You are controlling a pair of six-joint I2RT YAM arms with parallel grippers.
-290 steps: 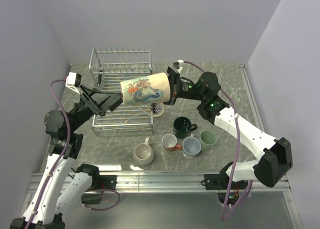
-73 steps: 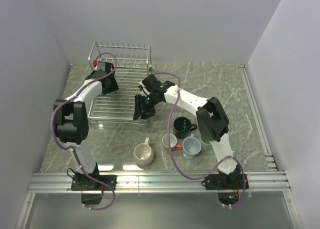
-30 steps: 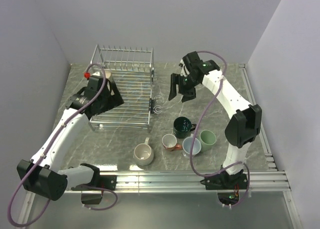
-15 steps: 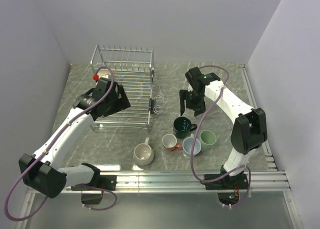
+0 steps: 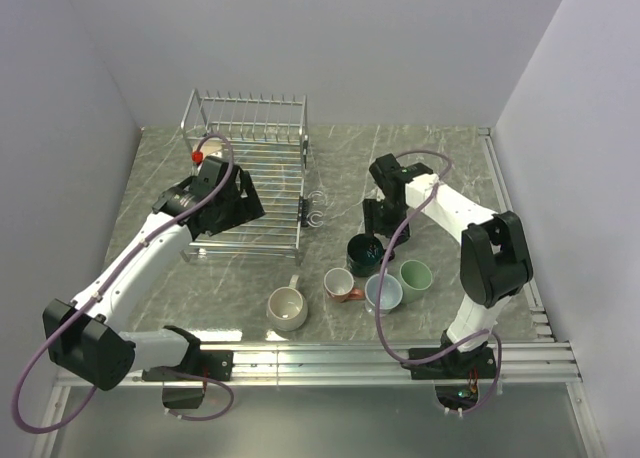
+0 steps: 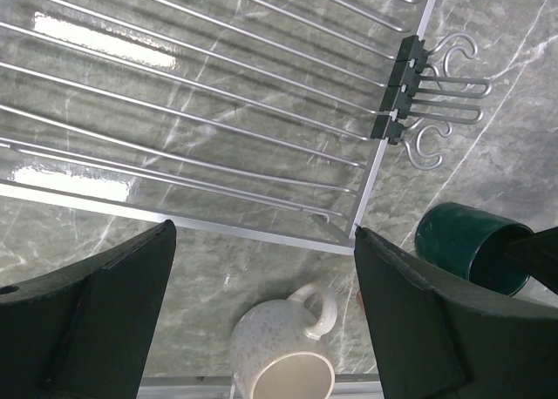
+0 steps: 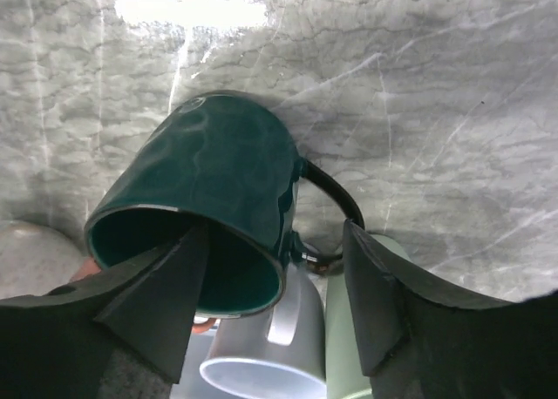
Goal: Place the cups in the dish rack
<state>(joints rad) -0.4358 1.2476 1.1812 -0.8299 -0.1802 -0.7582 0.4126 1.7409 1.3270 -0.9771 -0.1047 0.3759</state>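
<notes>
The dish rack stands at the back left, its wires filling the left wrist view. My left gripper hovers open over the rack's front right corner, holding nothing. The cream cup stands in front of that corner. My right gripper is open at the dark green cup: one finger reaches into its mouth, the other finger stands outside by the handle. The red-brown cup, blue-grey cup and pale green cup cluster beside it.
Wire hooks stick out from the rack's right side. Grey walls close the table at the back and both sides. A metal rail runs along the near edge.
My right arm has come forward and down from the back, its finger now inside the dark green cup, jaws slightly narrower. The left gripper has drifted right over the rack.
</notes>
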